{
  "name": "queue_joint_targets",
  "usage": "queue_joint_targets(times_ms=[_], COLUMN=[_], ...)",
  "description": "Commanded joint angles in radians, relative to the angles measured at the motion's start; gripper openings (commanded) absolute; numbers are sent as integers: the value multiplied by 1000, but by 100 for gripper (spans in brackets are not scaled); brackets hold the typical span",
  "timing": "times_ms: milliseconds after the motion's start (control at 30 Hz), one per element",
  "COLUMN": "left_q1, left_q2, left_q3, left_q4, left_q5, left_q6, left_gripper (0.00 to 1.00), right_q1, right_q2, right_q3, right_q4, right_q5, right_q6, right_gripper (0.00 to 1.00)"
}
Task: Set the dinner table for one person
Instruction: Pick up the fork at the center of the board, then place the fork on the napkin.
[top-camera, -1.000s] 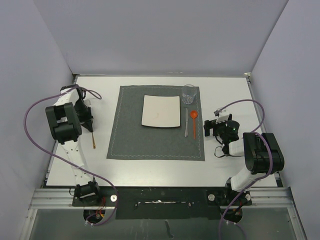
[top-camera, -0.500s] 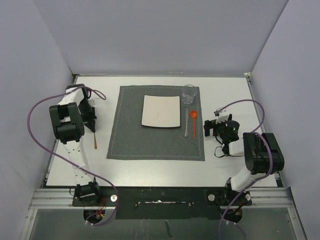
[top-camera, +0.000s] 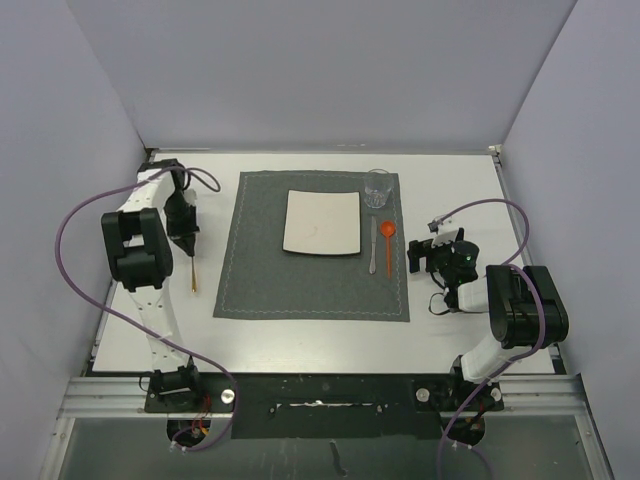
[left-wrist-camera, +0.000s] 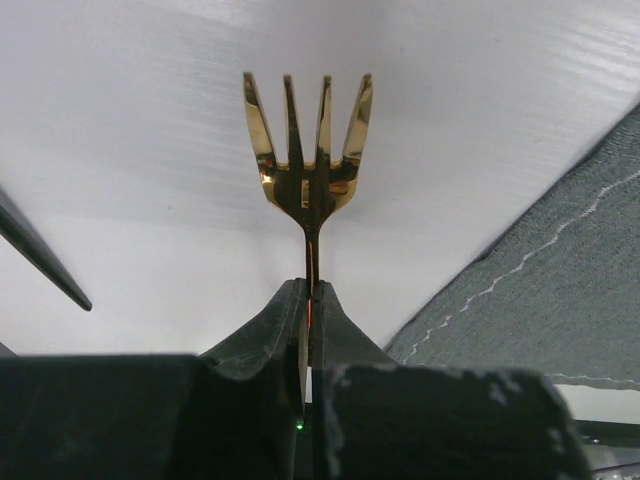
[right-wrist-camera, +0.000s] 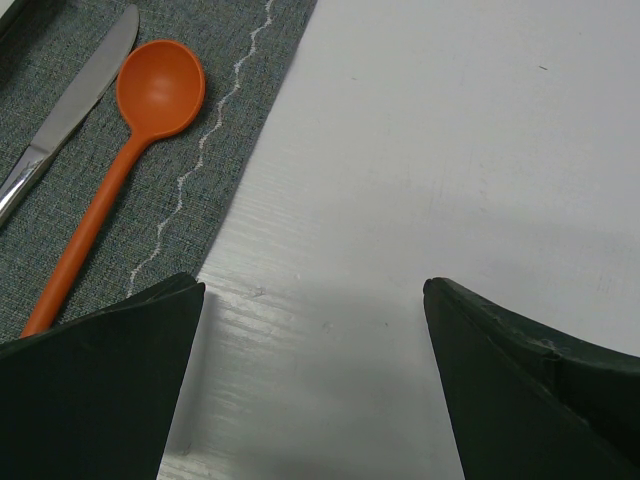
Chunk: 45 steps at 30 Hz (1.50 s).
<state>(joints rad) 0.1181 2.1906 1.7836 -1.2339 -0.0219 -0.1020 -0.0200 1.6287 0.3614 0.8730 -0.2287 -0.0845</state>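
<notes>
My left gripper (top-camera: 187, 243) is shut on the handle of a gold fork (top-camera: 192, 275), over the white dinner table (top-camera: 130, 330) just left of the dark grey placemat (top-camera: 310, 285). In the left wrist view the fork (left-wrist-camera: 308, 130) sticks out from my closed fingertips (left-wrist-camera: 290, 310), tines away from me, with the placemat's edge (left-wrist-camera: 570, 290) at the right. My right gripper (top-camera: 418, 255) is open and empty on the table, right of the placemat. In the right wrist view my right gripper (right-wrist-camera: 315, 300) has only bare table (right-wrist-camera: 450, 150) between its jaws.
On the placemat lie a square white plate (top-camera: 322, 222), a clear glass (top-camera: 378, 187), a silver knife (top-camera: 372, 245) and an orange spoon (top-camera: 388, 246). The spoon (right-wrist-camera: 140, 130) and knife (right-wrist-camera: 70, 110) also show in the right wrist view. Grey walls enclose the table.
My left arm has swung toward the far edge and slightly right, carrying the fork closer to the placemat. The right arm has not moved.
</notes>
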Motion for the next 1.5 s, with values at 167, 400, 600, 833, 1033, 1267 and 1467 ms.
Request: queue_joint_targets(times_ms=[167,400,600,833,1033,1267,1467], left_q1=[-88,-160,-216,-286,-360,-411,-420], left_q2=[-79,-35,6,65,128,187,215], left_q3=[115,204,290,354,412,467,447], left_q4=[-63,-99,-121,-135,-138,-159,-159], left_q5=[-19,-8,6,10,19,22,20], left_q6=[-50,-91,-132,-190,-226,-250,-267], left_gripper=[0,0,0,0,0,0,0], right_q1=[-5,-4,-5,-5,-5,-5,-5], right_q2=[-4,-4,-4,-4,-4,-3,-4], right_q3=[25,25,25,25,25,25,24], right_q4=[50,50,50,50,50,50,50], right_q5=[-6,-6,-6,-7,-6,-6,-6], right_q6=[3,3,3,3,3,3,4], right_gripper=[98,98,98,98,98,98,98])
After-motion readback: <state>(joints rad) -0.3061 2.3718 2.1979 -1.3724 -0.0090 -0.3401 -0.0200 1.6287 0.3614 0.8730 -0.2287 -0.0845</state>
